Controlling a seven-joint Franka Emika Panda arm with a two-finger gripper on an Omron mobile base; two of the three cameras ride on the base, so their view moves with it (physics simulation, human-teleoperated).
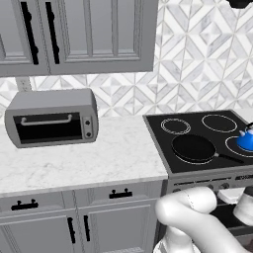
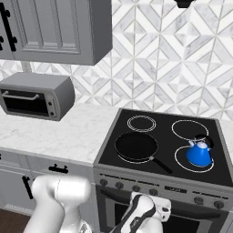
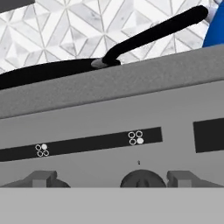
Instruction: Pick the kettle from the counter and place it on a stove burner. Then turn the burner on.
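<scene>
The blue kettle [image 1: 245,141] [image 2: 199,154] stands upright inside the large front-right stove burner [image 2: 183,164] ring on the black cooktop; one blue edge of it shows in the hand view [image 3: 215,33]. The white marble counter [image 1: 99,158] [image 2: 68,132] lies left of the stove. My gripper [image 3: 114,180] is low against the stove's front panel, well below the kettle. It is open, with its fingertips [image 3: 41,178] wide apart. A dark round knob [image 3: 142,178] sits between them, nearer the right one. In the right base view my wrist [image 2: 146,213] hangs in front of the knob row.
A black frying pan [image 1: 192,148] [image 2: 136,146] occupies the front-left burner, its handle [image 3: 153,33] pointing diagonally toward the stove's front edge. A grey toaster oven [image 1: 52,118] [image 2: 36,96] stands at the back of the counter. Cabinets hang above it.
</scene>
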